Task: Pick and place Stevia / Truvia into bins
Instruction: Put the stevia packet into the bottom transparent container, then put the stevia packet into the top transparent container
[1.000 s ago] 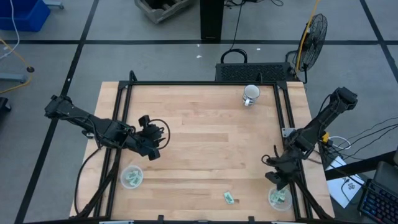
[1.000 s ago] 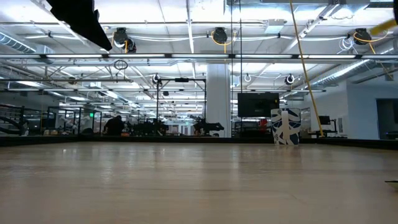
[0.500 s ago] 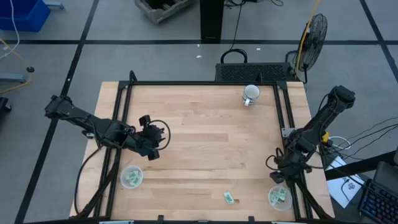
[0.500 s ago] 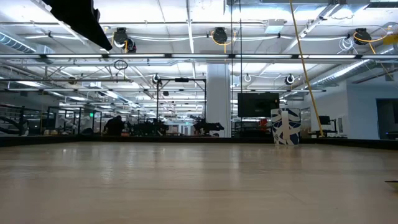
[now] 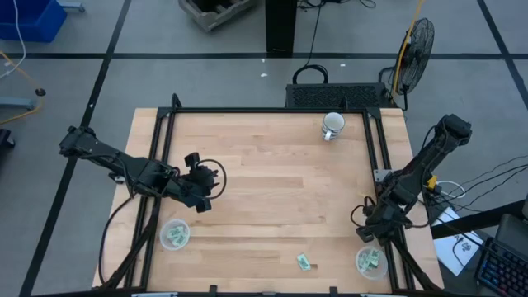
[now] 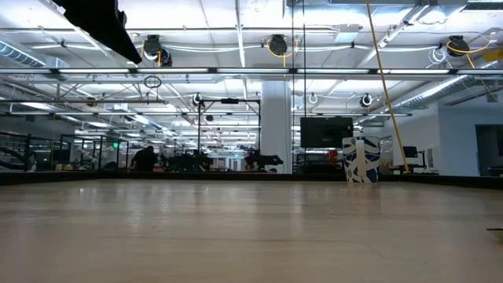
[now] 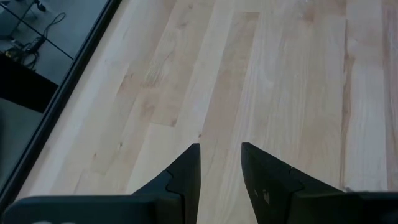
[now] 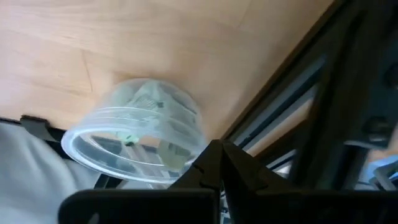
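Near edge of the pale wooden tabletop (image 5: pixel 272 198): one small pale green and white paper sachet (image 5: pixel 304 262) lies loose, between the two round clear plastic cups. Right cup (image 5: pixel 371 262) and left cup (image 5: pixel 174 234) both hold sachets.

Right gripper (image 5: pixel 368 234), beside the right cup, has drawn back from over it in the last second and its fingers have come together, holding nothing. Judgement: a drop has just finished; the loose sachet is next.

Left gripper (image 7: pixel 221 168) hangs over bare wood beyond the left cup, fingers apart, unchanged.

Far side: white ceramic mug (image 5: pixel 332 125), untouched.
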Controlling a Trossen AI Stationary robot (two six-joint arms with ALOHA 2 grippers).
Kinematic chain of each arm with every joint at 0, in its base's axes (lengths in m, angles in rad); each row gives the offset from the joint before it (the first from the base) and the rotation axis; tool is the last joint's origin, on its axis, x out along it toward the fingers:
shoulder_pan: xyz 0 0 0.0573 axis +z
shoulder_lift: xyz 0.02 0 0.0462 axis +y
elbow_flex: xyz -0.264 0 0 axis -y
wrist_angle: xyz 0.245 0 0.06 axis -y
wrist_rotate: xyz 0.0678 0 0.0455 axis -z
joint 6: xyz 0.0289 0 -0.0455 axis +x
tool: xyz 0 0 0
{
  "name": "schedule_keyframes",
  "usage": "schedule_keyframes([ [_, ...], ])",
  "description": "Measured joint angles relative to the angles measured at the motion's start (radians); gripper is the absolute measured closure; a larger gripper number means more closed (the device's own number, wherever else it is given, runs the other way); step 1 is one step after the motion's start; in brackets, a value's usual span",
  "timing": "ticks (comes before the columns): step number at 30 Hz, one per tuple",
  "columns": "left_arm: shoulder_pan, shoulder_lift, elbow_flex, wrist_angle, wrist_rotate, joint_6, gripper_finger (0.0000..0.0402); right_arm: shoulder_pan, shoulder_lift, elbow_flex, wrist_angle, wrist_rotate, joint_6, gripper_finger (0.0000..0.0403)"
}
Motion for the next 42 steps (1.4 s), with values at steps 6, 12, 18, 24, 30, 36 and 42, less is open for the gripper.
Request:
schedule_keyframes([
  [6,0.000,0.000,0.000,0.000,0.000,0.000,0.0279,0.000,0.073,0.000,0.180,-0.001,-0.031,0.0403],
  [12,0.000,0.000,0.000,0.000,0.000,0.010,0.0279,0.000,0.091,0.000,0.232,0.000,-0.018,0.0403],
  [18,0.000,0.000,0.000,0.000,0.000,0.010,0.0279,0.000,0.091,0.000,0.254,0.009,-0.019,0.0403],
  [24,0.000,0.000,0.000,0.000,0.000,0.003,0.0279,0.000,0.100,0.000,0.356,0.146,-0.020,0.0403],
  [30,0.000,0.000,0.000,-0.001,0.000,0.009,0.0279,0.000,0.149,0.000,0.494,0.156,-0.048,0.0403],
  [36,0.000,0.000,0.000,-0.001,0.000,0.011,0.0279,0.001,0.208,0.000,0.667,0.159,-0.095,0.0403],
  [42,0.000,0.000,0.000,-0.001,0.000,0.021,0.0279,0.013,0.196,0.000,0.556,0.157,-0.119,0.0403],
])
